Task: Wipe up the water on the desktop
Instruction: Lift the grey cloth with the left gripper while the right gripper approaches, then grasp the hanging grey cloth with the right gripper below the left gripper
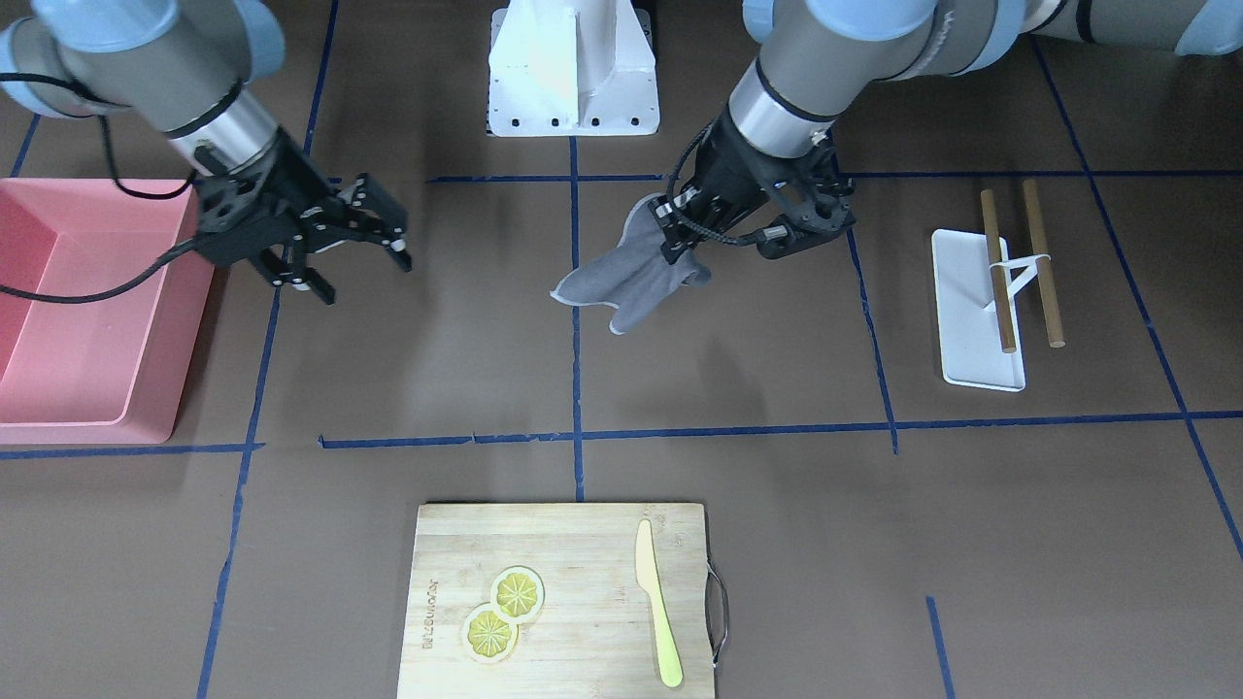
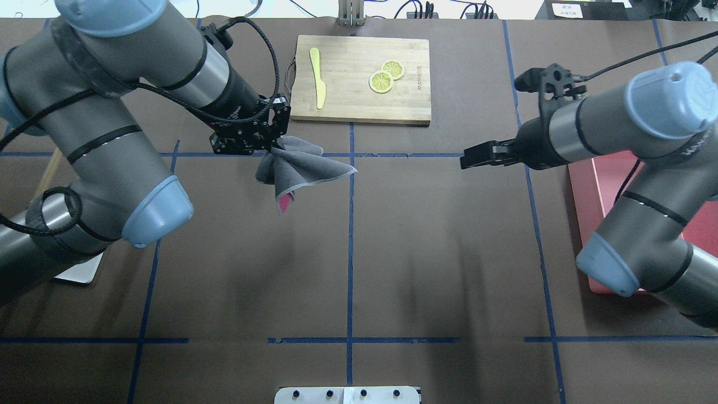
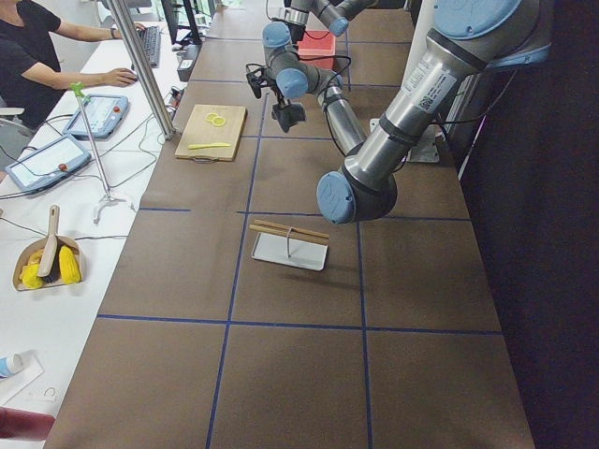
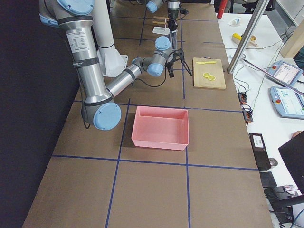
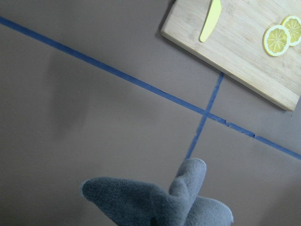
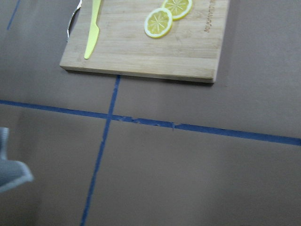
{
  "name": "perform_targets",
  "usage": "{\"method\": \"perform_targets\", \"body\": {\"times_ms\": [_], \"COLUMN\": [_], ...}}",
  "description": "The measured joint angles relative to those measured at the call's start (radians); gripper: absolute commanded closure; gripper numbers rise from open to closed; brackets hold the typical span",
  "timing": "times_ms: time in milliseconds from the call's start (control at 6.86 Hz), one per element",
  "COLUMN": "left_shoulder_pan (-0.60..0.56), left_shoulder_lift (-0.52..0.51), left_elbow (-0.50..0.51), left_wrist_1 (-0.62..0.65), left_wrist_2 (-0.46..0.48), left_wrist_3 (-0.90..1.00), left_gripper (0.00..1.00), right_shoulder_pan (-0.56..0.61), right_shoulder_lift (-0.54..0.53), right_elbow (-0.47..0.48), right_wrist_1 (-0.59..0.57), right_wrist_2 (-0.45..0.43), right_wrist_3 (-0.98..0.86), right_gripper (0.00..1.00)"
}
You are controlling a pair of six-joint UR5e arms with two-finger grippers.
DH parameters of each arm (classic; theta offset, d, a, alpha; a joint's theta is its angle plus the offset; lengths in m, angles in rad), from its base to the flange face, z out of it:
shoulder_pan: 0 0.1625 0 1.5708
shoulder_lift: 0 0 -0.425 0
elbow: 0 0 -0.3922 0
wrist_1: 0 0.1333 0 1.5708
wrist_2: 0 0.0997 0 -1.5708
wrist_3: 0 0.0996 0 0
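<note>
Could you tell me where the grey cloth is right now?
In the overhead view, the grey cloth hangs from the left gripper, left of centre, over the desktop just short of the cutting board.

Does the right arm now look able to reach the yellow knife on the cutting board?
Probably yes. The right gripper is open and empty, and only bare desktop lies between it and the cutting board. The yellow knife lies uncovered on the board's far side, nearer the left gripper and its cloth.
</note>
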Motion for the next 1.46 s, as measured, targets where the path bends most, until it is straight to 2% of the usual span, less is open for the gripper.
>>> {"method": "perform_targets", "body": {"times_ms": [146, 437, 728, 1020, 1457], "left_shoulder_pan": [0.013, 0.024, 0.036, 0.041, 0.056], "left_shoulder_lift": [-0.013, -0.039, -0.057, -0.069, -0.079], "left_elbow": [0.034, 0.072, 0.081, 0.083, 0.101], "left_wrist_1": [-0.052, -0.09, -0.095, -0.098, -0.106], "left_wrist_2": [0.012, 0.018, 0.019, 0.019, 0.024], "left_wrist_3": [-0.09, -0.215, -0.26, -0.286, -0.303], "left_gripper": [0.98, 0.97, 0.97, 0.97, 0.97], "right_shoulder_pan": [-0.062, -0.148, -0.234, -0.327, -0.377], "right_shoulder_lift": [0.041, 0.076, 0.084, 0.092, 0.101], "right_elbow": [0.013, 0.038, 0.043, 0.044, 0.045], "right_wrist_1": [-0.001, -0.002, -0.003, -0.005, -0.005], "right_wrist_2": [-0.097, -0.229, -0.358, -0.546, -0.659], "right_wrist_3": [0.036, 0.054, 0.047, 0.013, -0.083], "right_gripper": [0.0, 0.0, 0.01, 0.01, 0.01]}}
